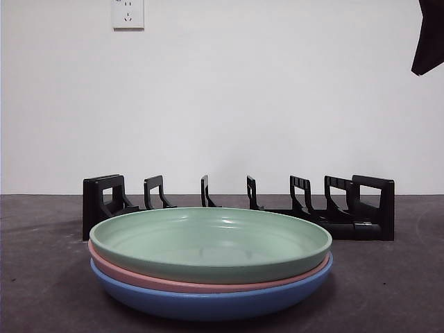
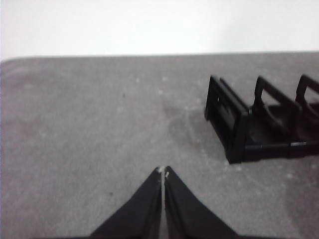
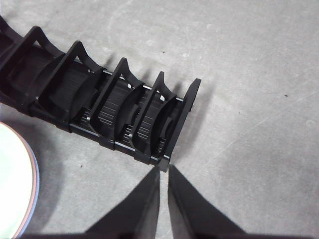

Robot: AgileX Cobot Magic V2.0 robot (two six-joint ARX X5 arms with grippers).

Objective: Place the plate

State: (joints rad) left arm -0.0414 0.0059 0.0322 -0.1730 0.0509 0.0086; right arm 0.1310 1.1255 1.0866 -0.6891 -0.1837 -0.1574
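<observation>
Green plate [image 1: 210, 243] tops stack, well apart from both jaws.

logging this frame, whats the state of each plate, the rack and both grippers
green plate: top of the stack, upright
pink plate: middle, only its rim shows
blue plate: bottom, on the table
rack: behind the stack, slots empty
left gripper: shut, holding nothing
right gripper: shut, holding nothing, by the rack's end
</observation>
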